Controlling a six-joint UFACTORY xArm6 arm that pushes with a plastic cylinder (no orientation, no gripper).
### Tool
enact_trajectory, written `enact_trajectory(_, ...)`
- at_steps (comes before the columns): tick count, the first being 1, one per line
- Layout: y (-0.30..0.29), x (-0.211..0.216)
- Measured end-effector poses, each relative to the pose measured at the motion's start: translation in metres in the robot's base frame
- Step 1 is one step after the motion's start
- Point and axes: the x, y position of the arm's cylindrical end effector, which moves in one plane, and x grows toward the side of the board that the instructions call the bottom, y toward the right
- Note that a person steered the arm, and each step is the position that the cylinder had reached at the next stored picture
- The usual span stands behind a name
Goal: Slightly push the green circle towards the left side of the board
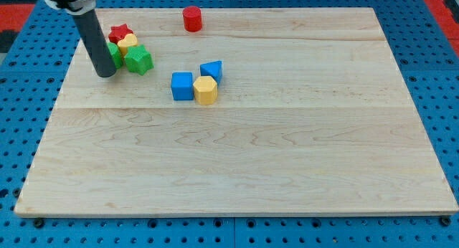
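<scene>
Looking at the upper left corner of the wooden surface (237, 169). Got my tip (106, 74) planted right up against the green circle (117, 56), on that block's left as the view has it. Can't say for sure whether touching or only just beside, with most of the circle hidden behind the rod.

No jaws on this rig at all, just a plain dark rod, so nothing to open or shut and nothing held.

Crowded up there too: green star (139, 59) hugging the circle's right, small yellow block (128, 41) just above it, shape hard to call, red star (119, 31) tucked behind that. Red cylinder (191, 18) off on its own by the top edge. Blue cube (182, 85), blue triangle (211, 69) and yellow hexagon (205, 90) bunched together nearer the middle, well apart from all this.

Key thing for a leftward nudge: wrong side, honestly. Pushing left means coming at the circle from its right, and that's exactly where the green star sits. Probably needs looping round and slipping in between the two greens, or else shoving the star along with it. Worth going gentle, given the task only asks for a slight push and the left edge is near.
</scene>
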Motion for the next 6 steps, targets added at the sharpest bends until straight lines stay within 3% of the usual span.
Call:
enact_trajectory(1, 0.048, 0.000)
enact_trajectory(2, 0.061, -0.014)
enact_trajectory(3, 0.054, -0.035)
enact_trajectory(4, 0.002, -0.034)
enact_trajectory(6, 0.059, -0.040)
